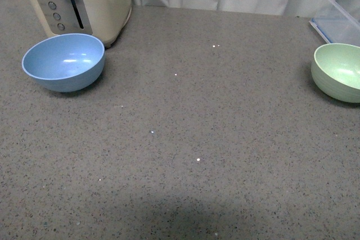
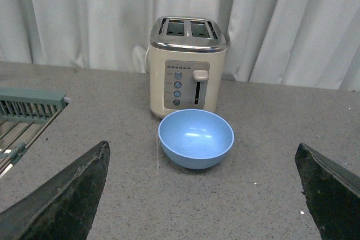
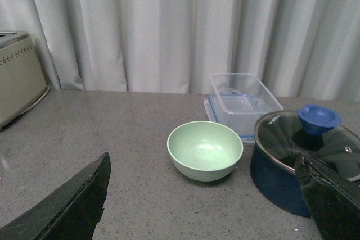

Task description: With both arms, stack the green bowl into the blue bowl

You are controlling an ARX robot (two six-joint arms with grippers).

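The grey tabletop (image 1: 185, 139) carries everything. A cream toaster (image 2: 187, 66) stands just beyond the blue bowl (image 2: 196, 139), which sits ahead of the left tool (image 2: 201, 146), untouched. That tool is spread wide and empty. The green bowl (image 3: 205, 150) sits likewise ahead of the right tool (image 3: 202, 157), also wide and empty. A pot (image 3: 281, 178) stands just beside that bowl, perhaps touching.

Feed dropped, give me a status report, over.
Left gripper and right gripper open, holding nothing. Green bowl and blue bowl apart, not stacked. Toaster behind blue bowl, pot beside green bowl.
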